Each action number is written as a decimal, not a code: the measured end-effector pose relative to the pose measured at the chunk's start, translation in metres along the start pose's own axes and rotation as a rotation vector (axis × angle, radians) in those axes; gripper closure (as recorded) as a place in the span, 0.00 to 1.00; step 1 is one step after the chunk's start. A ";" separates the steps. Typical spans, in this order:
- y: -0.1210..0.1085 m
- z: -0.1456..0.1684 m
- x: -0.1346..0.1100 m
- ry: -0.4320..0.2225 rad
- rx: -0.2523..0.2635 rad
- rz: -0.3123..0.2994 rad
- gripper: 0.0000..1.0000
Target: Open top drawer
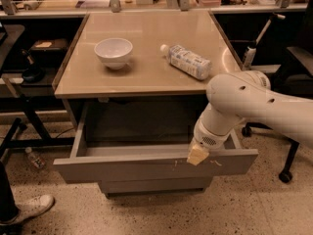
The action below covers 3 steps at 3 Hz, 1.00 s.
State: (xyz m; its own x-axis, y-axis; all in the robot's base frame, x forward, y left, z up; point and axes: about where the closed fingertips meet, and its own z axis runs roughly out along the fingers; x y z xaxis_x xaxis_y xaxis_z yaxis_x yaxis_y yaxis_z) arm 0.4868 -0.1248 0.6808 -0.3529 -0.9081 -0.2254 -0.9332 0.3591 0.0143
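Observation:
The top drawer (122, 166) is a wide grey drawer under the tan tabletop. It stands pulled far out, and its inside looks empty. Pale scratches mark its front right of centre. My gripper (197, 155) is at the end of the white arm, at the top edge of the drawer front, right of centre. Only one pale fingertip (197, 156) shows, resting at the front's upper rim. A smaller grey drawer front (154, 185) shows just below the open one.
A white bowl (113, 52) and a plastic bottle (187, 61) lying on its side rest on the tabletop (142, 77). A black office chair (293, 72) stands at the right. A person's shoe (27, 208) is at the lower left. Dark shelving stands left.

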 end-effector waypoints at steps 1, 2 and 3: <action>0.000 0.001 0.000 0.000 0.000 0.000 1.00; 0.013 0.004 0.010 0.012 -0.011 0.024 1.00; 0.014 0.003 0.009 0.012 -0.011 0.025 1.00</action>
State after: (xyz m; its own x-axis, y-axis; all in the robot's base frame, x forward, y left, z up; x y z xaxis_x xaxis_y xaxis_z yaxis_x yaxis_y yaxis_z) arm 0.4710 -0.1273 0.6759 -0.3766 -0.9015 -0.2131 -0.9248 0.3791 0.0302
